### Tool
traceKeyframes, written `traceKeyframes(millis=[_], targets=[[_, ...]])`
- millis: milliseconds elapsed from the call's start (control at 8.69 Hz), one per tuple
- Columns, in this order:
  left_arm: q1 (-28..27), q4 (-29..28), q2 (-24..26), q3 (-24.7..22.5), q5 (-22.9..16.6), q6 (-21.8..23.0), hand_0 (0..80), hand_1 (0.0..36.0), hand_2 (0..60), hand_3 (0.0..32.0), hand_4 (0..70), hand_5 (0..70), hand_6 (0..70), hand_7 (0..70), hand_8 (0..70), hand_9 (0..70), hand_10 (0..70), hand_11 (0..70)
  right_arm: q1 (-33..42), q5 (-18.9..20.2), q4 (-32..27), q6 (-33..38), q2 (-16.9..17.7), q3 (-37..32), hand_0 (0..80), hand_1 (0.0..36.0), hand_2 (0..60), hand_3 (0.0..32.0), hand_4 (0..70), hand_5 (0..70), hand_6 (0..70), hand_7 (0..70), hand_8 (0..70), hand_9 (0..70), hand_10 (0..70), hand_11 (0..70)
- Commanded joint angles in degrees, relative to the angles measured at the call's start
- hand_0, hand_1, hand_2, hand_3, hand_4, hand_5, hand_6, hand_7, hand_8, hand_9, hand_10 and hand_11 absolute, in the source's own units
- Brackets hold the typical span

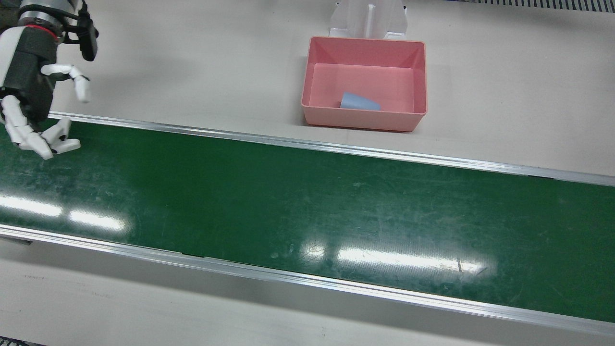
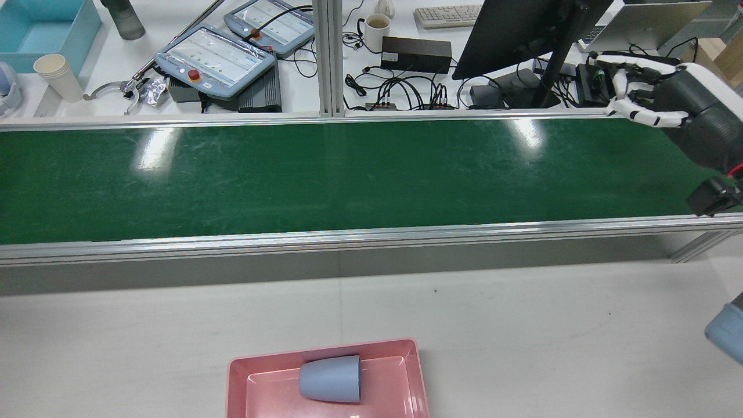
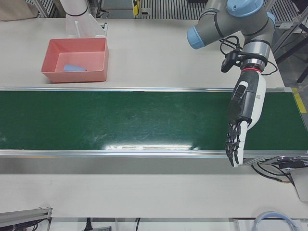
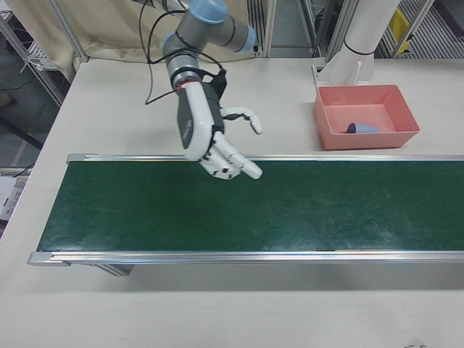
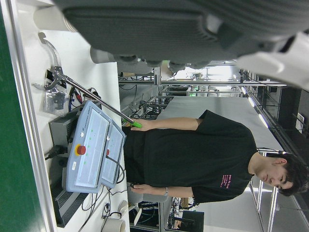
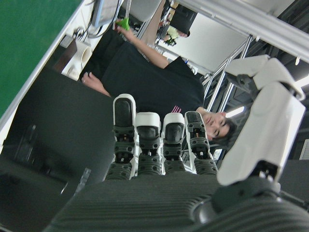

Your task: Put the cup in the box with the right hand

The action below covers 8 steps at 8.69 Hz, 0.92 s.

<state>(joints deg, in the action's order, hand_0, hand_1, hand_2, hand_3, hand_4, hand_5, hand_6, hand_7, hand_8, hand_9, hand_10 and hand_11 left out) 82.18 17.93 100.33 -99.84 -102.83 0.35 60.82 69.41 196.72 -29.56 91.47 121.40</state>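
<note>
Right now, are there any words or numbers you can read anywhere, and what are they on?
None can be read.
Person's black shirt: small pink print on the chest, too small and blurred to read.
Grey control pendants: screens show rows of marks, too small to read.
Keyboard: keys too small to read.
Pink box, blue cup, green belt: no writing visible.

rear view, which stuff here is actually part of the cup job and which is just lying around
Part of the job:
blue cup, on its side in the box
pink box
right hand, open, empty

Just lying about:
teach pendants
stacked paper cups
mug
keyboard
monitor
</note>
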Motion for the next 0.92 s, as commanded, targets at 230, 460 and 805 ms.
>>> traceKeyframes(millis=[230,460,805], targets=[[0.00,0.00,-0.05,0.00,0.00,0.00,0.0,0.0,0.0,0.0,0.0,0.0,0.0,0.0,0.0,0.0,0.0,0.0,14.32,7.05,-13.37,7.85,2.31,-21.11,47.4,16.8,8.0,0.0,0.0,5.1,0.7,0.0,1.0,3.2,0.2,1.3],[0.00,0.09,0.04,-0.09,0.00,0.00,0.0,0.0,0.0,0.0,0.0,0.0,0.0,0.0,0.0,0.0,0.0,0.0,13.80,7.75,-13.47,8.55,3.10,-21.21,40.0,7.7,0.0,0.0,0.0,2.0,0.0,0.0,0.0,0.0,0.0,0.0],[0.00,0.00,0.04,-0.01,0.00,0.00,0.0,0.0,0.0,0.0,0.0,0.0,0.0,0.0,0.0,0.0,0.0,0.0,13.53,7.84,-13.47,8.56,3.19,-20.86,38.2,7.3,0.0,0.0,0.0,2.1,0.0,0.0,0.2,0.5,0.0,0.0]])
